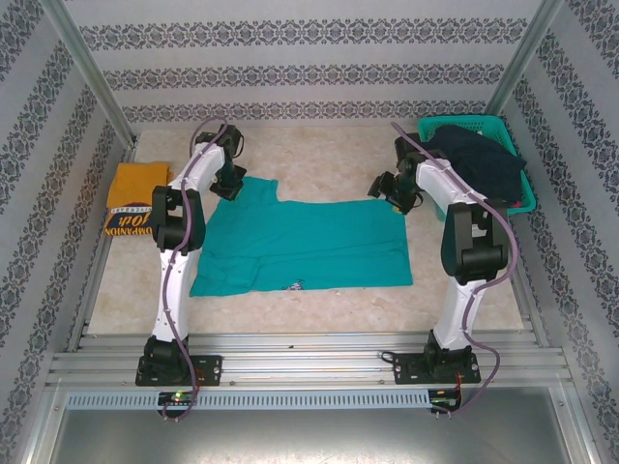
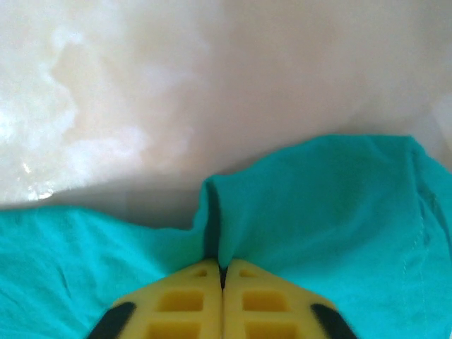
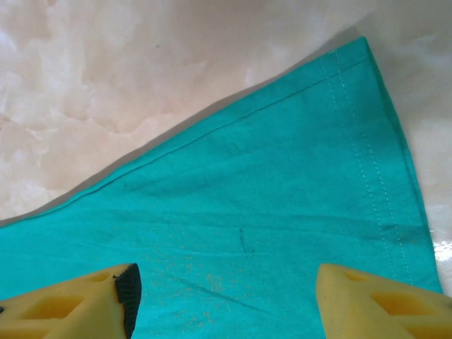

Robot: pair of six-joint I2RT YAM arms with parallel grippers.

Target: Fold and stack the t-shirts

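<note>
A teal-green t-shirt point(image 1: 309, 242) lies spread flat in the middle of the table. My left gripper point(image 1: 229, 186) is at its far left corner. In the left wrist view the yellow fingers point(image 2: 191, 296) are pressed together, and my left gripper point(image 2: 222, 265) is shut on a raised pinch of the teal cloth point(image 2: 339, 205). My right gripper point(image 1: 390, 193) hangs over the far right corner. There it stands open point(image 3: 226, 279), fingers wide apart above the hemmed teal corner point(image 3: 268, 191). A mustard-yellow t-shirt point(image 1: 133, 193) with a dark lettered band lies folded at the left.
A teal mesh basket point(image 1: 464, 123) at the back right holds dark clothing point(image 1: 479, 159). Patterned walls close in the table on three sides. Bare marble tabletop point(image 1: 319, 155) runs behind the teal shirt, and a metal rail point(image 1: 309, 362) lines the near edge.
</note>
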